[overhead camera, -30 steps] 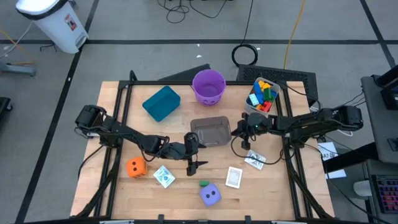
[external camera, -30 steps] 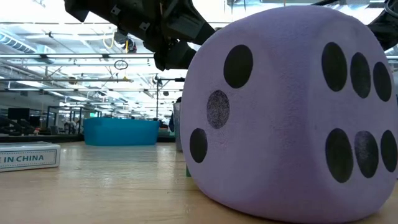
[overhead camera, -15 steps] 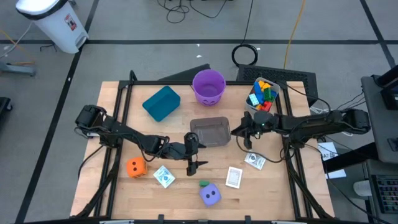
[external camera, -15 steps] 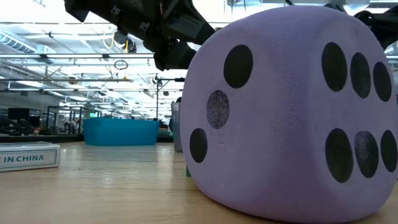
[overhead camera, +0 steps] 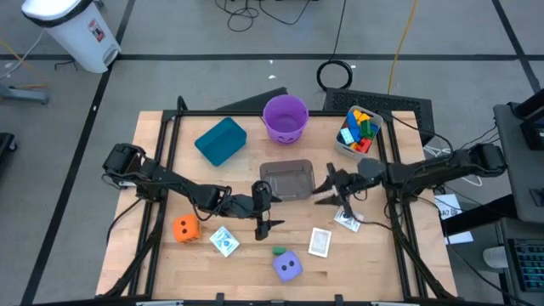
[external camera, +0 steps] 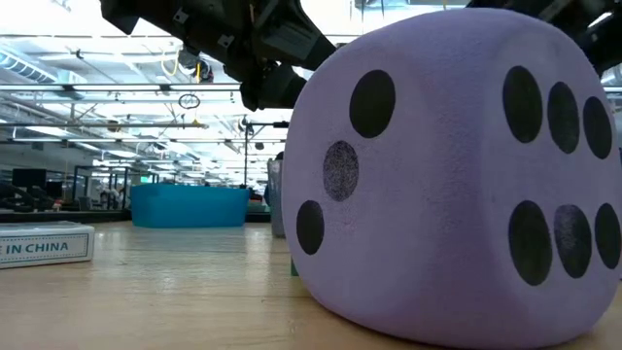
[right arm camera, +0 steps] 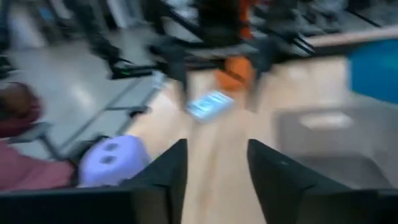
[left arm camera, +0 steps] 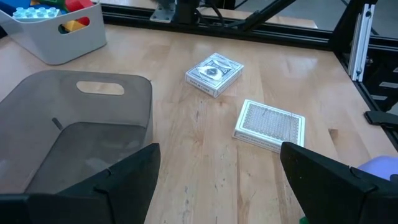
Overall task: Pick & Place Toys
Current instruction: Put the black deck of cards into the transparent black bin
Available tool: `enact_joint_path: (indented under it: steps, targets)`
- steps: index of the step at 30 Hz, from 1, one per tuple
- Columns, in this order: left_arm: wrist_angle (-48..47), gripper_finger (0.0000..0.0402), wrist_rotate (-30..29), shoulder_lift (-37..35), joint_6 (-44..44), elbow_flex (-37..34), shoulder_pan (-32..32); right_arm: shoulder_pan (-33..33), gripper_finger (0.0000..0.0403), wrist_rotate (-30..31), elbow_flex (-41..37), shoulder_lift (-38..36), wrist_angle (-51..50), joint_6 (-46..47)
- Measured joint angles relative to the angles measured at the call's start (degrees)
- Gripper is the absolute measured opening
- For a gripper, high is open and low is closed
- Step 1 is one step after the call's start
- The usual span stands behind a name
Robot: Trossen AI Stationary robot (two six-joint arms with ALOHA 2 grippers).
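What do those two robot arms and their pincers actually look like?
Both arms are slim, black and jointed, with thin dark cables trailing beside them. The left gripper and the right gripper each end in two flat, dark, matte fingers, without visible markings.

The bench (left arm camera: 205, 155) is pale wood with visible grain and a soft satin sheen. The purple die (external camera: 447, 175) looks like matt foam or plush, faintly fuzzy, with flat black dots. The grey tub (left arm camera: 74, 130) is smooth, smoky, see-through plastic. The white bin (left arm camera: 59, 34) is matt plastic and holds glossy plastic blocks (left arm camera: 43, 9). The three card packs (left arm camera: 214, 73) look like smooth printed card. The left claw (left arm camera: 217, 174) fingers (left arm camera: 124, 180) are matt black plastic.
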Motion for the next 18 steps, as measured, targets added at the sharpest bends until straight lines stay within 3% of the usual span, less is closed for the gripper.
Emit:
enact_joint_path:
  steps: [4,8,14,18]
  targets:
    - [0.0,0.034,0.0,0.0,0.0,0.0,0.0,7.2,0.0188,0.0,0.1,0.2,3.9,0.4]
    - [0.0,0.034,0.0,0.0,0.0,0.0,0.0,16.1,0.0251,2.3,5.1,0.3,-4.7,-0.7]
    - [0.0,0.034,0.0,0.0,0.2,0.0,0.0,31.1,0.0318,32.7,17.0,3.0,-29.2,-9.9]
    - [0.0,0.034,0.0,0.0,-0.1,0.0,0.0,34.4,0.0334,36.1,21.2,4.8,-43.2,-4.1]
